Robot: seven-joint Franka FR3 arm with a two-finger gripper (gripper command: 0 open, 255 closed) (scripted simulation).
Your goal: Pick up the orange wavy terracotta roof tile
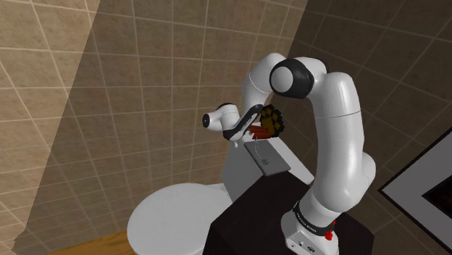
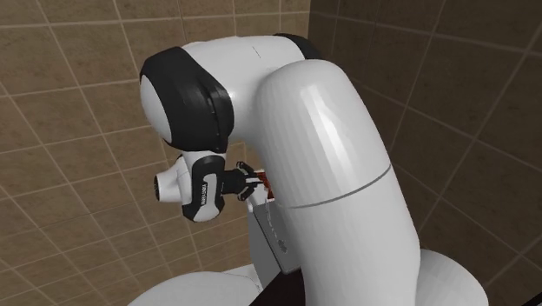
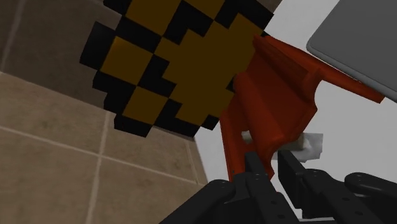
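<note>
- One roof tile (image 3: pixel 273 108), a deep red-orange, ridged and wavy in section and more brick red than orange in this light, sits with its lower edge between my two black fingers.
- My gripper (image 3: pixel 273 159) is clamped on that edge, one finger pressed to each face of the tile.
- In the shoulder view, the tile (image 1: pixel 257 132) shows as a small red patch at the tip of my gripper (image 1: pixel 251 130), over the white toilet tank (image 1: pixel 235 174). I cannot tell whether it touches the tank.
- In the second exterior view, a sliver of the tile (image 2: pixel 265 182) shows at 3 o'clock from my gripper (image 2: pixel 252 181), tight against my white upper arm (image 2: pixel 330 156).
- One blocky black-and-yellow checkered object (image 3: pixel 172 63) is just beside the tile. In the shoulder view it is at the tile's 2 o'clock (image 1: pixel 272 119).
- One flat grey slab (image 1: pixel 266 156) lies at the tile's 5 o'clock in the shoulder view, tilted on the tank top.
- One small white scrap (image 3: pixel 310 145) is near my fingertips.
- One toilet, its lid (image 1: pixel 174 214) closed, stands against brown tiled walls (image 1: pixel 145 72), with my dark stand (image 1: pixel 253 221) at 4 o'clock from the lid.
</note>
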